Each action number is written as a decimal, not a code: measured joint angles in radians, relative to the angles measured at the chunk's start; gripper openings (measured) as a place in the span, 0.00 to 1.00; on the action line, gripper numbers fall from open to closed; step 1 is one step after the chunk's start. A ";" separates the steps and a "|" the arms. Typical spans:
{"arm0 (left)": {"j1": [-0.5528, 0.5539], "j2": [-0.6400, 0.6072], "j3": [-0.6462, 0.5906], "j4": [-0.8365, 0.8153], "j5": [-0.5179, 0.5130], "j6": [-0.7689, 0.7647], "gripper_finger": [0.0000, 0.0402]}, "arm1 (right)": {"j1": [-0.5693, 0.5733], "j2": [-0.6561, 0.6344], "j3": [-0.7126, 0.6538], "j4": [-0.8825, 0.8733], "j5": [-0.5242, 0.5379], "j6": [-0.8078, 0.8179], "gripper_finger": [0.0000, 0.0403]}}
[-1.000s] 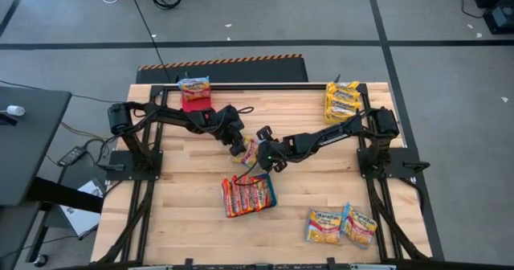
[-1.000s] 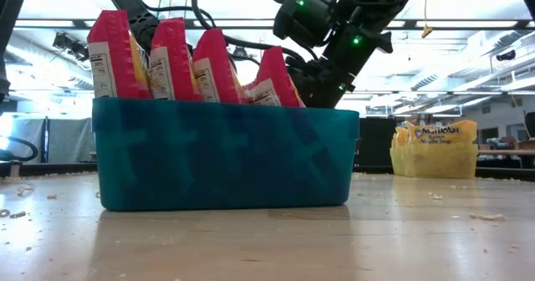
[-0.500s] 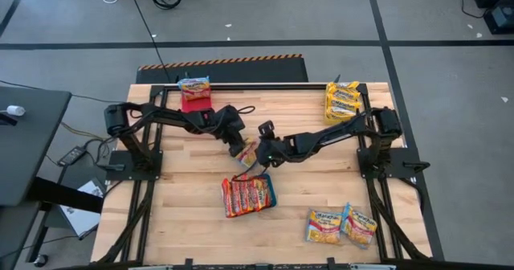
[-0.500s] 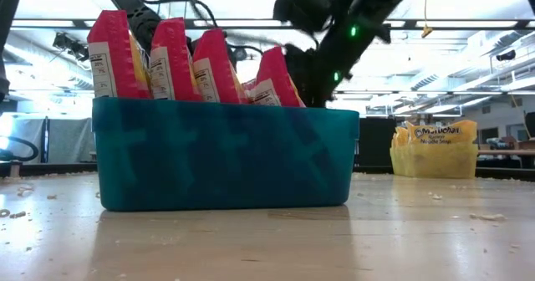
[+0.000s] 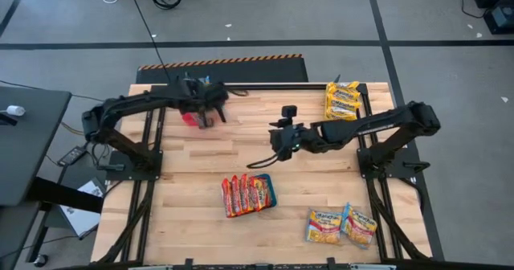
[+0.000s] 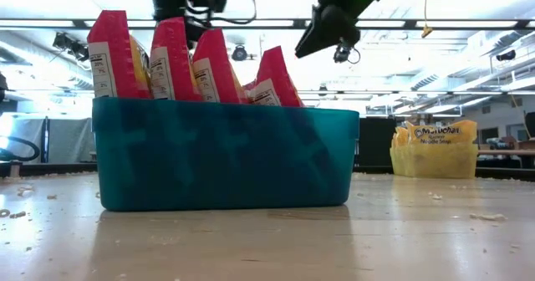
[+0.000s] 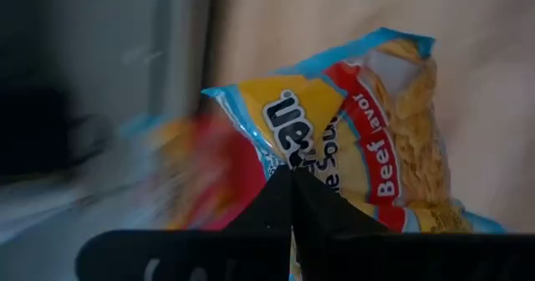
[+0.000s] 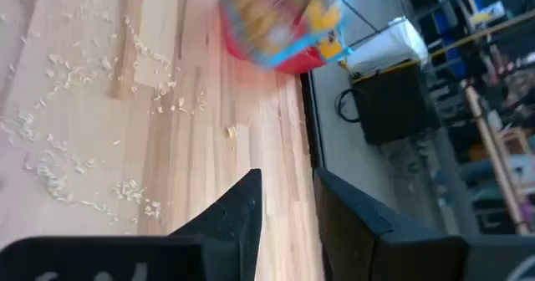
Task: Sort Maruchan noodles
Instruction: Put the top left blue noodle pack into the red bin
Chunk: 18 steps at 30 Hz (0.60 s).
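A: Maruchan noodles, one blue-trimmed beef packet (image 7: 351,139), pinched by its edge in the fully closed left tool (image 7: 291,199), which hangs just above the red bin (image 5: 191,116) at the bench's (image 5: 193,222) far left corner.

B: And the right tool (image 8: 288,201)?

A: Empty, fingers a narrow gap apart, raised over bare bench near the middle, well apart from the left tool. Red-orange packets (image 6: 171,59) stand upright in the teal bin (image 6: 226,155) on its near side. Yellow packets (image 5: 341,100) are stacked at the far right corner, well beyond it, and two more (image 5: 340,224) lie flat near the front edge.

B: What might spoil the drop?

A: In my judgement, the hold. Only the edge is clamped, so the packet dangles and could swing or slip free early. The bin is small and sits beside the bench edge, so a release slightly off-centre could land the packet on the rim, or send it off the bench
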 joint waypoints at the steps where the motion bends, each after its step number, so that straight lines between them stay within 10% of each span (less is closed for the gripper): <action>1: 0.014 -0.008 0.015 -0.039 -0.066 0.021 0.01 | 0.002 -0.014 0.000 -0.018 -0.007 0.027 0.29; 6: 0.100 -0.034 0.008 -0.026 -0.355 0.175 0.00 | 0.028 -0.048 -0.035 -0.070 -0.026 0.099 0.29; 18: 0.299 -0.031 -0.363 0.569 -0.345 0.703 0.00 | 0.197 -0.051 -0.151 -0.110 0.035 0.249 0.29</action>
